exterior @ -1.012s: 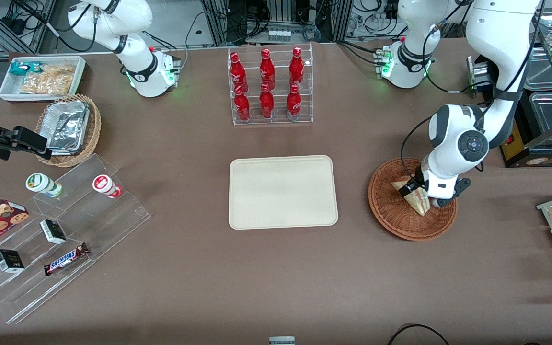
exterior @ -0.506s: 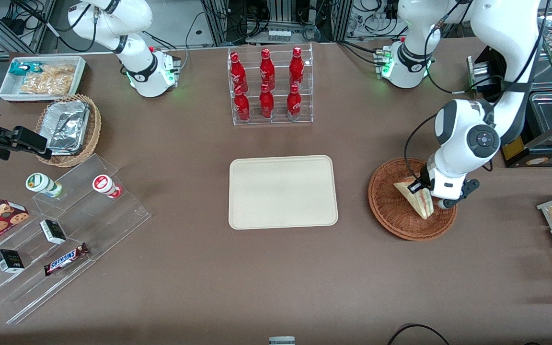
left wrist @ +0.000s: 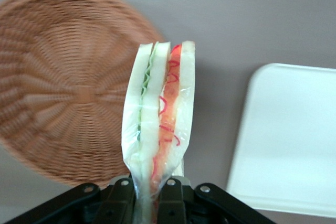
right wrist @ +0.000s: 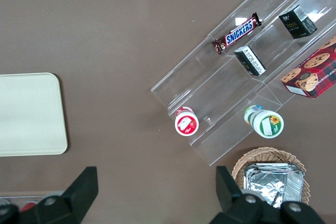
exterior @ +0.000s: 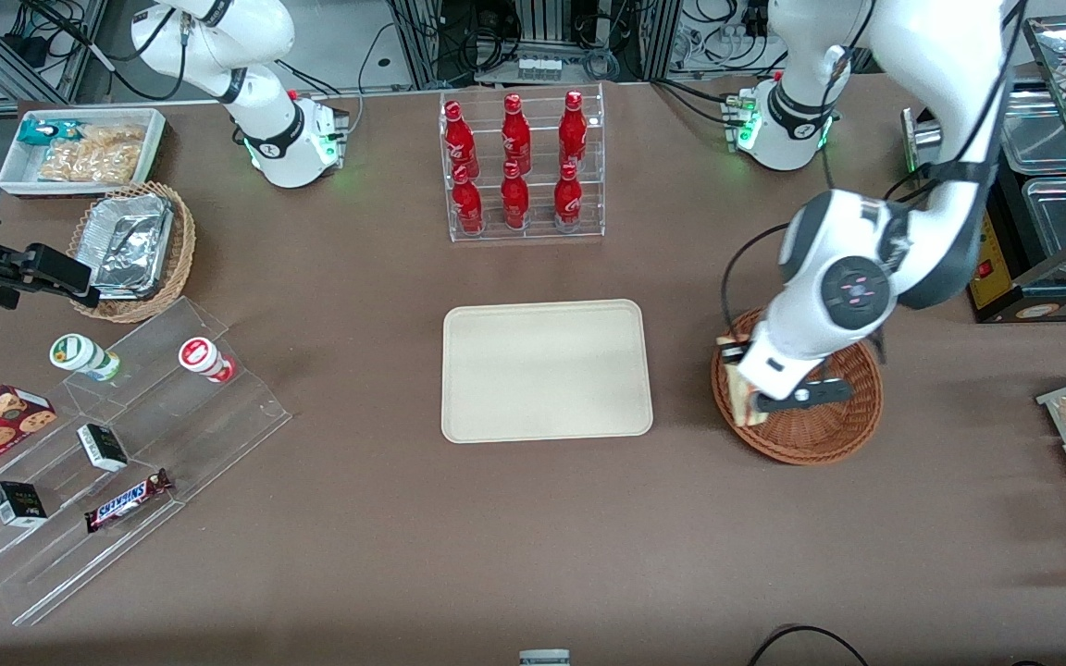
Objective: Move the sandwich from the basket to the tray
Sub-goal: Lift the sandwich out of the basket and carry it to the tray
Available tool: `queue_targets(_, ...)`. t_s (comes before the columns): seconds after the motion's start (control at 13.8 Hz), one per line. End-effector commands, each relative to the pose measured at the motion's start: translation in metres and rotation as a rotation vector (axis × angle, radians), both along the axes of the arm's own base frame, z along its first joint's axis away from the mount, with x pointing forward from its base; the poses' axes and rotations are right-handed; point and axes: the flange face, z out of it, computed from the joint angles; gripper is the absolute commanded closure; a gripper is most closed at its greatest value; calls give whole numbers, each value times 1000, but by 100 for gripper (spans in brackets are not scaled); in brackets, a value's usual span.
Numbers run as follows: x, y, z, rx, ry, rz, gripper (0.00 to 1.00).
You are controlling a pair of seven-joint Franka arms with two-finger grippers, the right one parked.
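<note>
Wicker basket [exterior: 811, 421] edge lies under my gripper [left wrist: 149, 195], clamped on the sandwich [left wrist: 157, 124]. I should carry it level toward the tray [exterior: 547, 370], releasing low.

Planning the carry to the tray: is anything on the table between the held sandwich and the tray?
Nothing visible. The hand is shut on the sandwich, lifted over the basket's rim on the side facing the tray. Only bare brown table lies between basket and tray.
</note>
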Motion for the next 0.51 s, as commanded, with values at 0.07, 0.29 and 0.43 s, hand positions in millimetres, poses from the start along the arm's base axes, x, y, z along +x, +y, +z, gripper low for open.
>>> queue_targets(0.07,1,-89,-33,24,24,10,95)
queue_targets(0.29,-17,-159,-44,4,24,28,95)
queue_targets(0.43,-36,-201,-58,5,33,39,95)
